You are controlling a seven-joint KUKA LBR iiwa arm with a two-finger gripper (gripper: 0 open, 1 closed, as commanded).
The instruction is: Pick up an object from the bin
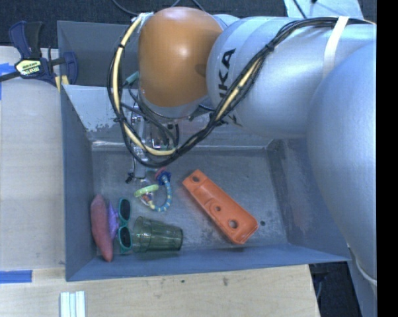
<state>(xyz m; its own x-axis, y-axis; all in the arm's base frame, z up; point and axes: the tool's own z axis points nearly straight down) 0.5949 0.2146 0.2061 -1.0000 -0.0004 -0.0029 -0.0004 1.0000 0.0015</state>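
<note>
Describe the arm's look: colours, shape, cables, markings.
The arm is thick, rounded and silver-grey, with black lettering on its side. A glossy orange dome cover caps its wrist. Black and yellow cables run along the arm and loop round the cover; a pale strap bands the arm.

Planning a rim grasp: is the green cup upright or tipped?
Tipped: the green cup lies on its side by the front wall of the bin.

The metal bin [77, 177] looks matt and scuffed, the orange plastic bar [219, 207] smooth.
</note>
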